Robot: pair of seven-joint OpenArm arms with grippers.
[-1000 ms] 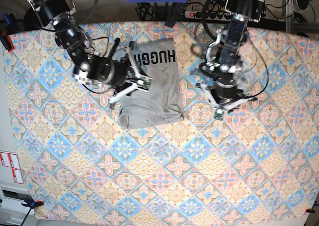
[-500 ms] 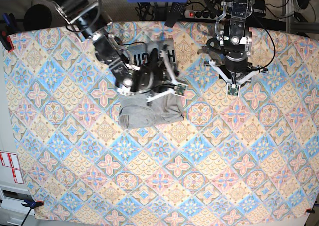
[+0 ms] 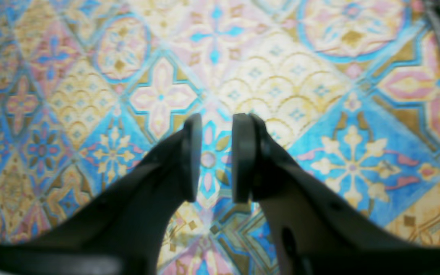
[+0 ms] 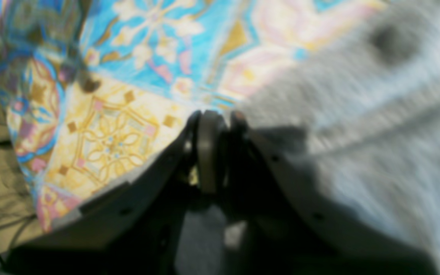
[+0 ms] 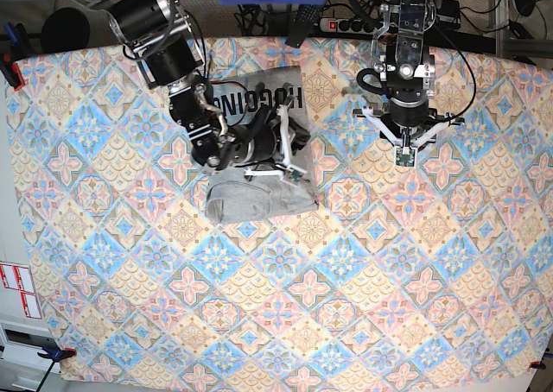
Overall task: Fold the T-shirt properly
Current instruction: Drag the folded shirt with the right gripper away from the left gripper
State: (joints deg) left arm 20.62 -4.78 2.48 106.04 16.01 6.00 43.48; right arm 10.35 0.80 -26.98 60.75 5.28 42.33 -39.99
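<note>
- The T-shirt (image 5: 259, 163) lies folded into a tall grey packet on the far-left part of the bench (image 5: 285, 306), which is covered with a cloth of blue, pink and yellow tile pattern.
- In the base view, black capital letters run along the far edge of the packet; the right arm partly hides them.
- The lower end of the packet looks rumpled and its corners are rounded.
- The right gripper (image 5: 289, 154) is low over the right side of the T-shirt, and its arm reaches across the cloth from the far-left corner of the bench.
- In the right wrist view the right gripper (image 4: 220, 126) has its jaws almost together, with only a thin gap between the pads, at the edge where the grey fabric (image 4: 357, 126) meets the patterned cloth. This picture is blurred, so I cannot tell if some fabric is caught between the pads.
- The left gripper (image 5: 404, 148) is well apart from the T-shirt, above the bare patterned cloth on the far-right part of the bench.
- In the left wrist view the left gripper (image 3: 215, 156) has its jaws a little open, with a narrow gap, and nothing is between them; only the cloth pattern shows through.
- A power strip (image 5: 346, 25) with cables lies behind the far edge of the bench.
</note>
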